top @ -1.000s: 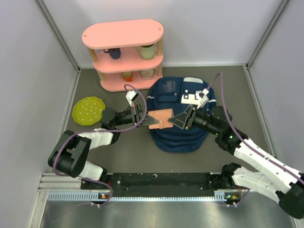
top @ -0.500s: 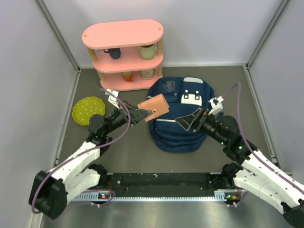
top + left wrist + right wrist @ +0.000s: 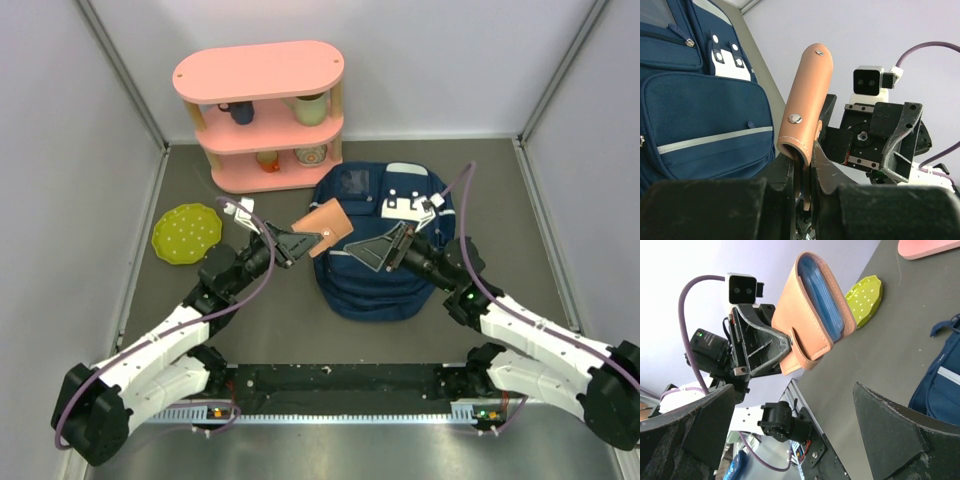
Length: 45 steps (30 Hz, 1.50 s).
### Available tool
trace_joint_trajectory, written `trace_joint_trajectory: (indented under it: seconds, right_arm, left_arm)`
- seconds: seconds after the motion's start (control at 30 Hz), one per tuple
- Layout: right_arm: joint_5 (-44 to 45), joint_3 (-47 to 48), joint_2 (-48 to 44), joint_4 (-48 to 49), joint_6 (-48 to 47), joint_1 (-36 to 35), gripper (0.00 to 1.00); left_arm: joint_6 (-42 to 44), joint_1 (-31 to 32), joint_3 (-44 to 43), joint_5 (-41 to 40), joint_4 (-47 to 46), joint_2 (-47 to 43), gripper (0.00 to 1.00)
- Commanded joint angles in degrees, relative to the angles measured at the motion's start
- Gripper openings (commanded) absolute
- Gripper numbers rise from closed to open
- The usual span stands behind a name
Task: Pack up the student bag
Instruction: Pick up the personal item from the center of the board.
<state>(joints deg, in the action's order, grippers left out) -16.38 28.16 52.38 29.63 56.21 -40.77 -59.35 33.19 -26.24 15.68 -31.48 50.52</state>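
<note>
While the tan pouch (image 3: 325, 226) is clamped in the left gripper (image 3: 303, 240) at ten o'clock of the central student bag (image 3: 375, 290), the right gripper (image 3: 368, 257) is spread empty above it; the bag likely must be opened next.

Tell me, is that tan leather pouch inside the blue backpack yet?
Out: the left gripper pinches the pouch in the air beside the student bag.
</note>
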Motion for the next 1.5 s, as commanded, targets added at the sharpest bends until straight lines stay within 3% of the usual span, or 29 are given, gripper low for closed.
trace_joint_trajectory:
  seconds: [0.0,0.37,0.7,0.73,0.9,1.03,1.1,1.13,1.2,1.23,1.27,1.33,1.37,1.47]
  right_arm:
    - [-0.67,2.25,3.34,11.58,2.5,-0.53,0.98]
    - [-1.81,4.27,10.81,20.81,4.96,-0.53,0.82]
    - [-1.2,2.86,12.84,23.99,6.11,-0.45,0.75]
    - [-1.2,2.86,12.75,23.81,5.76,-0.53,0.66]
    - [-2.77,2.77,13.36,25.56,6.02,-0.53,0.46]
    - [-3.48,2.25,13.71,27.32,6.55,-0.53,0.04]
    - [-2.96,1.81,13.36,27.15,6.37,-0.45,0.0]
    - [-2.61,1.63,13.01,26.11,5.94,-0.45,0.0]
    - [-0.76,1.19,10.82,23.13,4.71,-0.36,0.0]
    - [0.29,1.11,9.6,21.11,2.88,-0.36,0.0]
    - [2.73,0.76,6.62,16.3,1.81,-0.45,0.0]
    - [5.99,0.58,2.92,10.74,-1.6,-0.36,0.0]
    - [9.67,0.58,1.08,3.41,-2.93,-0.36,0.0]
    - [18.71,0.93,-7.18,-11.1,-7.24,-0.27,0.0]
  left_arm:
    - [-2.69,1.08,0.31,-1.62,-4.72,0.63,0.0]
    - [-7.97,3.9,3.91,-0.39,-10.96,1.07,0.0]
    - [-10.08,4.25,5.32,0.75,-15.45,1.25,0.0]
    - [-10.08,4.25,5.32,1.1,-15.45,1.25,0.0]
    - [-10.26,4.16,4.97,2.77,-17.46,2.82,0.0]
    - [-10.69,4.25,4.53,4.27,-18.87,4.41,0.0]
    - [-10.35,4.25,4.44,4.62,-18.7,4.85,0.02]
    - [-10.0,4.25,4.18,4.79,-17.57,4.85,0.2]
    - [-7.54,4.25,3.65,4.88,-14.5,3.89,0.46]
    - [-6.4,4.25,2.69,4.71,-9.61,3.36,0.54]
    - [-3.17,4.25,1.99,4.01,-5.99,2.75,0.71]
    - [0.62,4.16,-0.55,2.17,5.83,0.55,0.8]
    - [4.64,4.08,-1.35,1.12,9.39,-0.33,0.87]
    - [13.08,4.16,-4.08,-3.19,20.8,-2.62,0.95]
